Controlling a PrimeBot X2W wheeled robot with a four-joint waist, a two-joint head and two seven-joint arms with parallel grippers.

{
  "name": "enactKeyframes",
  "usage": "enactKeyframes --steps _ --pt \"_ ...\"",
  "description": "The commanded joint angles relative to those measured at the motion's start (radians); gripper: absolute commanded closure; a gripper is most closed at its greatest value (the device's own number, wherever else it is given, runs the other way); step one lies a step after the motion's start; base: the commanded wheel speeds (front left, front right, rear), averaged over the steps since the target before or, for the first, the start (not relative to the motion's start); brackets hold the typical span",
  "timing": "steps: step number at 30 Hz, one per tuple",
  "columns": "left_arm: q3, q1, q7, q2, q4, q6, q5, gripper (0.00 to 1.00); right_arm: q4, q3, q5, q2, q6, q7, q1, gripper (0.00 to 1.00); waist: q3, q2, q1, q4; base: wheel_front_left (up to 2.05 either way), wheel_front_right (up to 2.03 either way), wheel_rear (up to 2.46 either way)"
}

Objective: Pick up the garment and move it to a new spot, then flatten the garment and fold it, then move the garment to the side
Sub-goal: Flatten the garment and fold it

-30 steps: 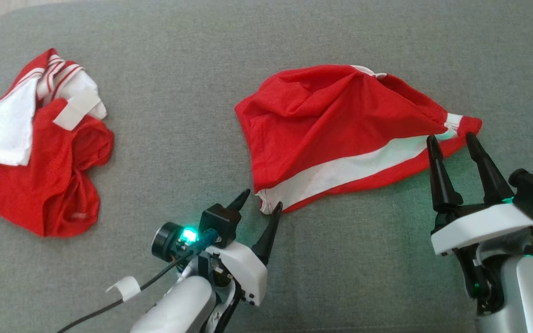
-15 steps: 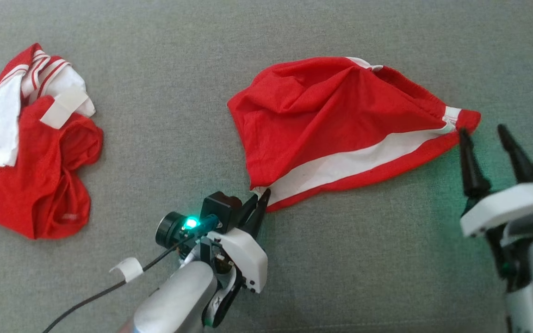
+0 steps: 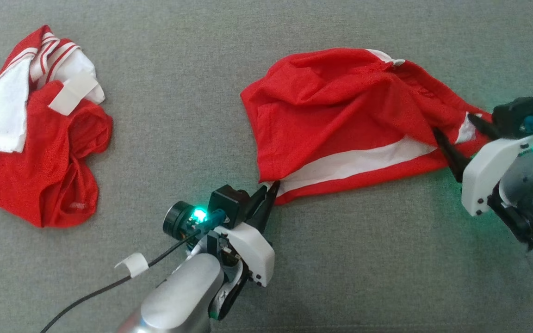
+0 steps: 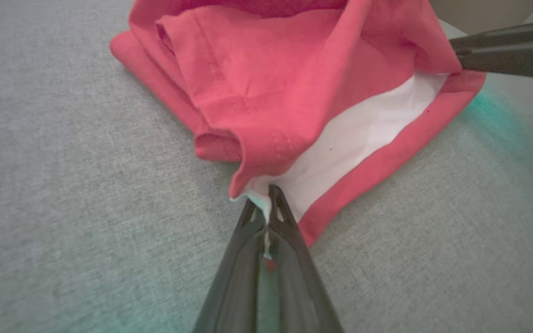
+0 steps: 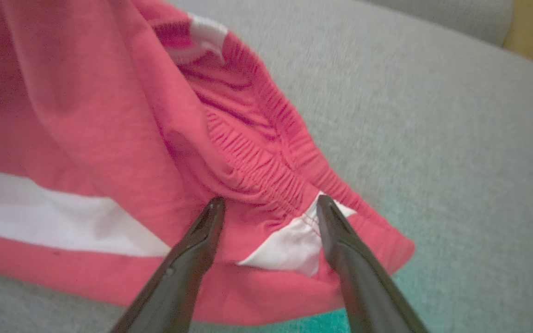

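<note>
The garment is a pair of red shorts with a white side stripe, lying rumpled on the grey cushion. My left gripper is shut on its near left hem corner; in the left wrist view the fingers pinch the white and red edge of the garment. My right gripper stands open over the right end, one finger on either side of the elastic waistband corner in the right wrist view. Whether those tips touch the cloth I cannot tell.
A second red and white garment lies crumpled at the far left of the cushion. A black cable with a white tag trails from my left arm. Bare grey cushion lies between the two garments and in front of them.
My left gripper shut on the hem corner. My right gripper moved forward from beside the garment's right end to over its waistband corner, still open. The head camera shifted slightly.
</note>
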Motion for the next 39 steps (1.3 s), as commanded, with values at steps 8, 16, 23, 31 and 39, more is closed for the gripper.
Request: enactKeyframes --steps 8,16,23,31,39 --pt "0.021 -0.045 -0.025 0.001 -0.007 -0.001 0.004 1.00 0.003 0.027 0.033 -0.063 0.007 0.159 -0.017 0.00 0.003 0.0000 -0.0001 0.009 0.00 0.00 0.00" --pt "0.027 -0.052 -0.042 0.004 0.001 0.007 0.000 1.00 0.016 -0.060 0.023 -0.026 0.007 0.268 0.032 0.00 0.006 0.0000 -0.0001 0.009 0.00 0.00 0.00" --pt "0.038 -0.057 -0.058 0.017 0.002 0.013 -0.007 1.00 0.039 -0.114 0.035 0.019 0.007 0.278 0.068 1.00 0.008 0.0000 -0.0001 0.006 0.00 0.00 0.00" --pt "0.040 -0.053 -0.104 0.023 -0.010 0.020 -0.003 1.00 0.037 -0.174 0.065 0.068 0.007 0.134 0.096 1.00 -0.004 0.0000 -0.0001 0.013 0.00 0.00 0.00" --pt "0.083 -0.045 -0.198 0.080 -0.141 0.068 0.025 1.00 -0.128 -0.254 0.059 0.135 0.007 -0.097 0.142 1.00 -0.037 0.0000 -0.0001 0.006 0.00 0.00 0.00"
